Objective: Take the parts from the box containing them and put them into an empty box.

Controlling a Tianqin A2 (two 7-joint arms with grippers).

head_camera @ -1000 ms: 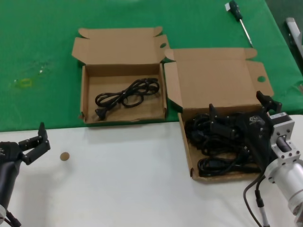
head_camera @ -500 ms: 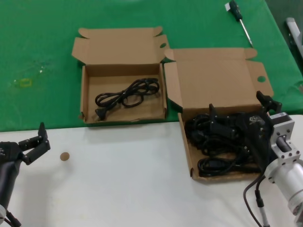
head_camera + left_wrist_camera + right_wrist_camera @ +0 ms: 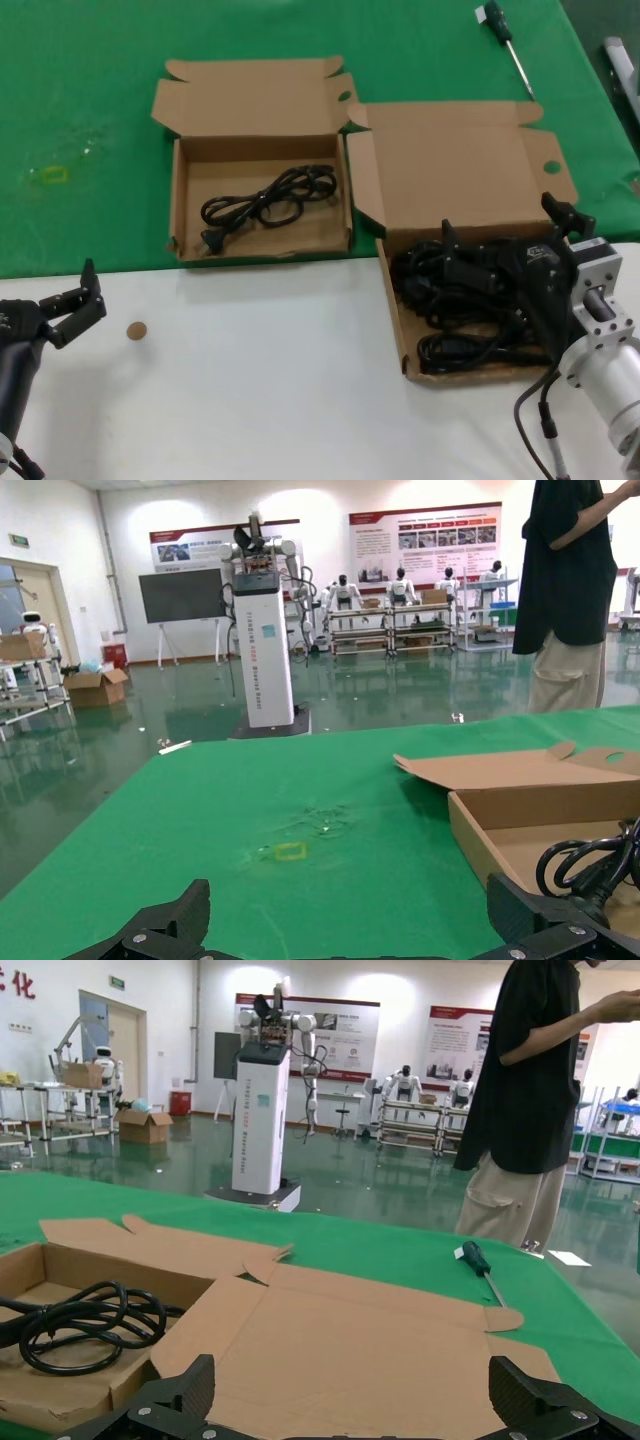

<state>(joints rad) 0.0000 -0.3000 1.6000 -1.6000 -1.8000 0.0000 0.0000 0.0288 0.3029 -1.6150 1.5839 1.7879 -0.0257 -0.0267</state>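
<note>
The larger cardboard box (image 3: 396, 312) with the big holed lid (image 3: 460, 170) sits on the right and holds several black cables (image 3: 455, 300). My right gripper (image 3: 505, 225) hovers open over these cables; in the right wrist view its fingers (image 3: 170, 1395) spread before the lid (image 3: 350, 1350). The smaller short-lidded box (image 3: 178, 205) sits to the left with one black cable (image 3: 265, 198) in it; both also show in the right wrist view, box (image 3: 60, 1260) and cable (image 3: 80, 1325). My left gripper (image 3: 85, 295) is open and empty over the white table at the near left.
A screwdriver (image 3: 505, 35) lies on the green cloth at the far right. A small brown disc (image 3: 136, 330) lies on the white table by my left gripper. A yellow mark (image 3: 48, 175) is on the cloth at far left. A person (image 3: 540, 1100) stands beyond the table.
</note>
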